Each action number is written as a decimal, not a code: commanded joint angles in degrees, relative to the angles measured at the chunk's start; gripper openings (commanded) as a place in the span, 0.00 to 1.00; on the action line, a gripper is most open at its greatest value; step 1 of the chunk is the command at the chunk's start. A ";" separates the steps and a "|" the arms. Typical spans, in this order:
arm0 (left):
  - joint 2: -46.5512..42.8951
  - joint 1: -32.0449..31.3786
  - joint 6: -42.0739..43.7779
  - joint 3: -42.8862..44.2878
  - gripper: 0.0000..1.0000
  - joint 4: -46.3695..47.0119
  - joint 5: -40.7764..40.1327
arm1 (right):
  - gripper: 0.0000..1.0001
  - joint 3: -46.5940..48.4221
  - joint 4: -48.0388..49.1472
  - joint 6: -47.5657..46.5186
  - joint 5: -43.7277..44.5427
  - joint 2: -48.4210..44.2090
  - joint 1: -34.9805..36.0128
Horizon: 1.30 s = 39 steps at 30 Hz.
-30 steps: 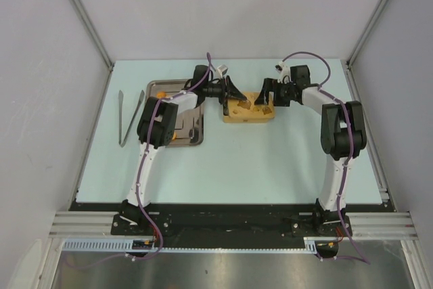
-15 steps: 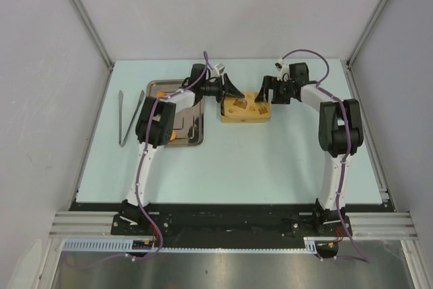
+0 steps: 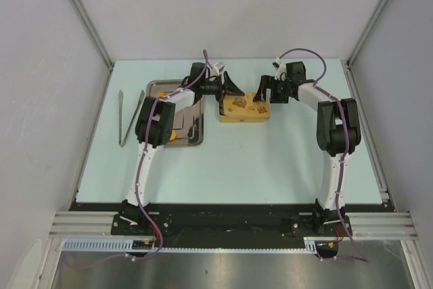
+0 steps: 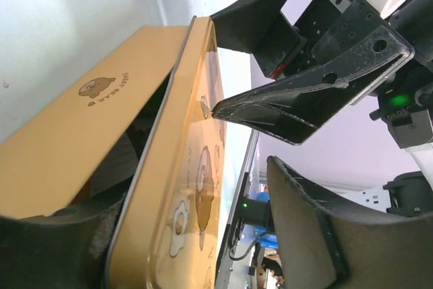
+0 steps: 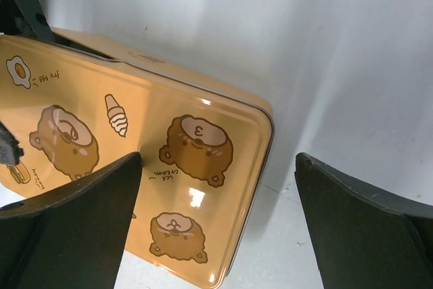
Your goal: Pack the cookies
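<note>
Two sets of fingers had pulled back a little toward the far edge of the tabletop [image 3: 270, 160] since a second ago. Then they sat over the tin [image 3: 244, 108]; now they were still over it. Left fingers [image 4: 318, 235] had spread wider and were apart, gripping nothing, with the tin's end between them in the wrist view. Right fingers [image 5: 365, 228] were wide apart as before, empty, just above the lid. Tin had slid slightly left. It lay mid-tabletop near the far edge, lid ajar, tan with bear prints.

Cookies [image 3: 160, 91] were small flat orange discs on the metal tray [image 3: 193, 126] left of the tin. One lay at the tray's far-left corner, one at its near edge beside the left arm.

Count: two cookies seen, one tin, one tray, one pair of tongs [image 3: 128, 116] near the tabletop's left edge, two arms.
</note>
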 commanded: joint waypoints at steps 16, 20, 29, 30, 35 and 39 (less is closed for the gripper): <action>-4.21 2.96 5.55 3.66 0.79 -5.80 -1.61 | 1.00 1.91 -0.81 -0.39 4.89 1.54 0.94; -4.92 3.57 6.52 3.57 0.80 -6.86 -1.70 | 1.00 2.00 -0.90 -0.30 4.63 1.54 1.02; -5.80 3.84 8.01 3.57 0.83 -8.36 -2.05 | 0.99 2.09 -1.16 0.14 4.28 0.92 2.17; -5.80 3.93 8.02 3.57 0.84 -8.36 -2.05 | 0.99 2.18 -1.17 0.14 4.36 0.92 2.34; -6.50 3.84 9.16 3.83 0.85 -10.29 -1.96 | 0.99 2.62 -1.34 0.05 4.54 1.18 2.96; -7.47 3.84 10.56 3.83 0.86 -11.96 -2.31 | 0.99 2.79 -1.43 -0.03 4.54 1.27 3.05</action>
